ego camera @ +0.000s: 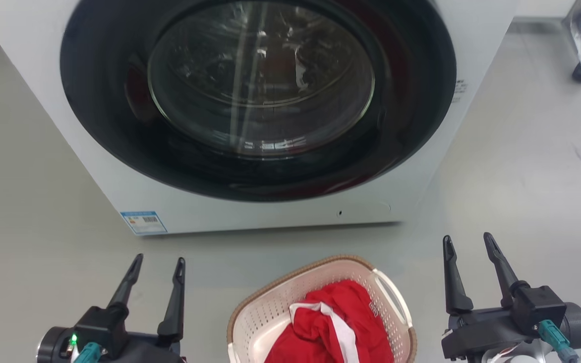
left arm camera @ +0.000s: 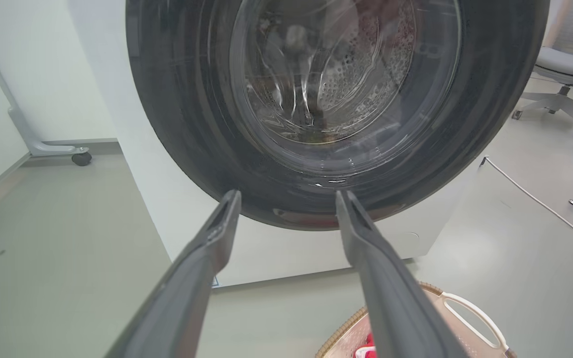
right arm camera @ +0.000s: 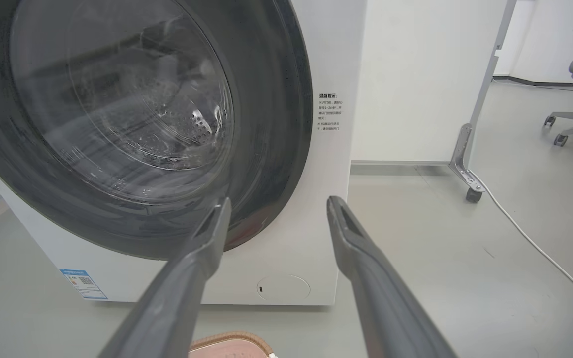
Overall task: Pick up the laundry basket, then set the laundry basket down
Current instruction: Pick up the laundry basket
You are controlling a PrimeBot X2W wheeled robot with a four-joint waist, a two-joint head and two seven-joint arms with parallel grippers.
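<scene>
The cream-white perforated plastic laundry basket (ego camera: pixel 265 312) with brown woven-look rim sits near, on the grey floor (ego camera: pixel 28 252) between the left gripper (ego camera: pixel 160 259) and right gripper (ego camera: pixel 467 238) — both spread, empty. Best lower both evenly onto its white handles (ego camera: pixel 394 297).

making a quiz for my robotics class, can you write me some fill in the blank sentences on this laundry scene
1. The basket holds a ____ garment with a white stripe.
2. The washer has its door ____.
3. The left gripper and the right gripper are both ____, holding nothing.
4. In the head view the basket sits ____ the two grippers.

Missing words: red; shut; open; between.
</scene>
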